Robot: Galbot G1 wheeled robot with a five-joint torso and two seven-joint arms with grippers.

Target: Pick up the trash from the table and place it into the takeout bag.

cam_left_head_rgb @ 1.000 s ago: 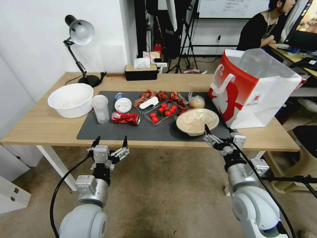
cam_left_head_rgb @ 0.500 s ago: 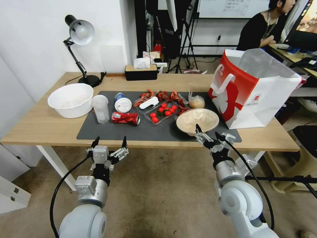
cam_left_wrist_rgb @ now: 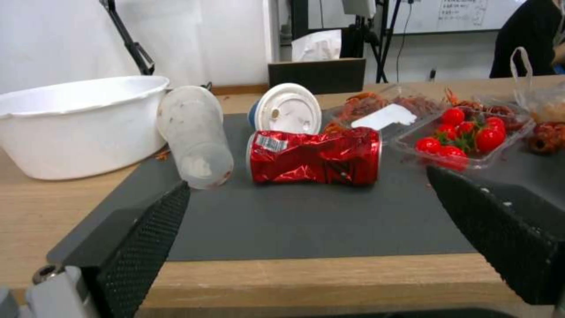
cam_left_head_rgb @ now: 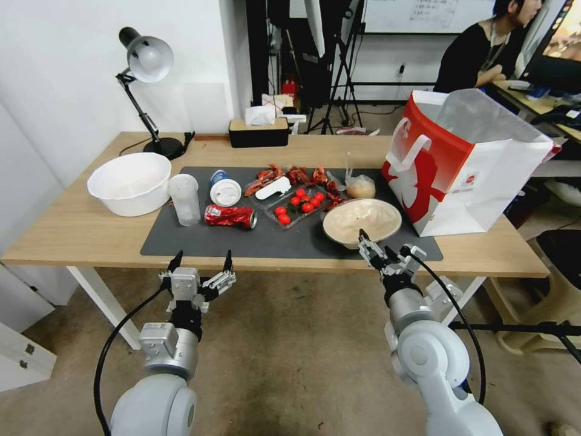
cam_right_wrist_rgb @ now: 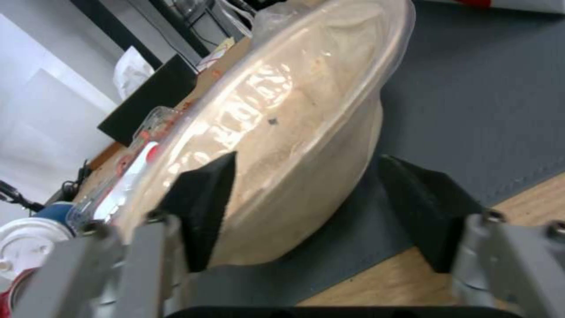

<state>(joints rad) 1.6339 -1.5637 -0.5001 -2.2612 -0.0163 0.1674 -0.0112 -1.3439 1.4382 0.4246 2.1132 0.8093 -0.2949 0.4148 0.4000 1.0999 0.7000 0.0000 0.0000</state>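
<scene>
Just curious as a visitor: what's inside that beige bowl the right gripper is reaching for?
The beige paper bowl has a glossy clear film lining it, over beige. No food is discernible. The closing right gripper brackets its near rim; the bottom is hidden.

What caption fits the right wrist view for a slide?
Right gripper closing, fingers straddling the near rim of the bowl on the mat.

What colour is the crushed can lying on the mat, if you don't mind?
The crushed can is shiny red, clearest in the left wrist view.
</scene>
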